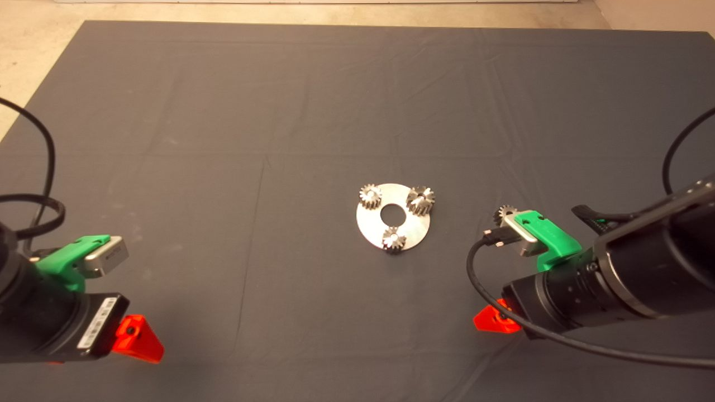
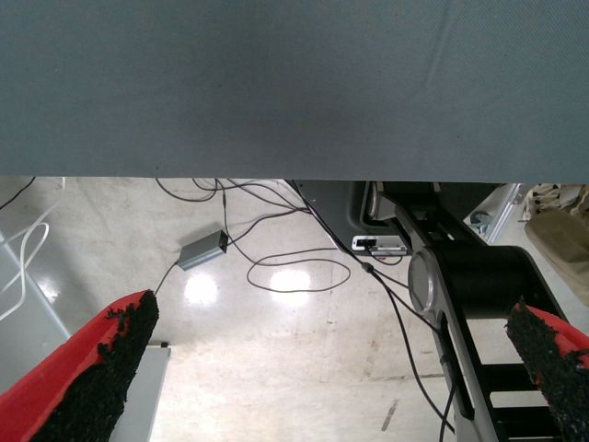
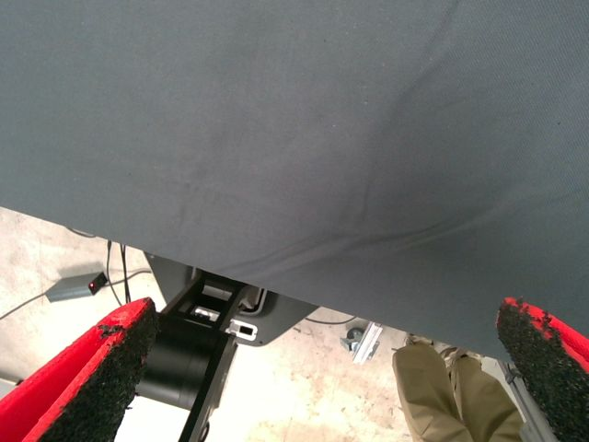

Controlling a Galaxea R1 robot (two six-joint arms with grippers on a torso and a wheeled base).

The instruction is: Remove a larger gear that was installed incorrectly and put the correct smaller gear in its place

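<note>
A round silver plate (image 1: pixel 413 229) with a central hole lies mid-mat. On it sit the larger gear (image 1: pixel 420 200), darker and wider, at the far right, and two small gears at the far left (image 1: pixel 370 196) and the near edge (image 1: pixel 394 239). The smaller gear (image 1: pixel 506 214) lies loose on the mat right of the plate, partly hidden behind my right wrist camera mount. My right gripper (image 1: pixel 494 321) is open and empty, low near the mat's front edge, nearer than that gear. My left gripper (image 1: pixel 137 338) is open and empty at the lower left.
Both wrist views look past the mat's front edge (image 3: pixel 276 138) to the floor. The left wrist view shows cables and a small grey box (image 2: pixel 202 249) there. A person's legs (image 3: pixel 451 387) in khaki trousers show in the right wrist view.
</note>
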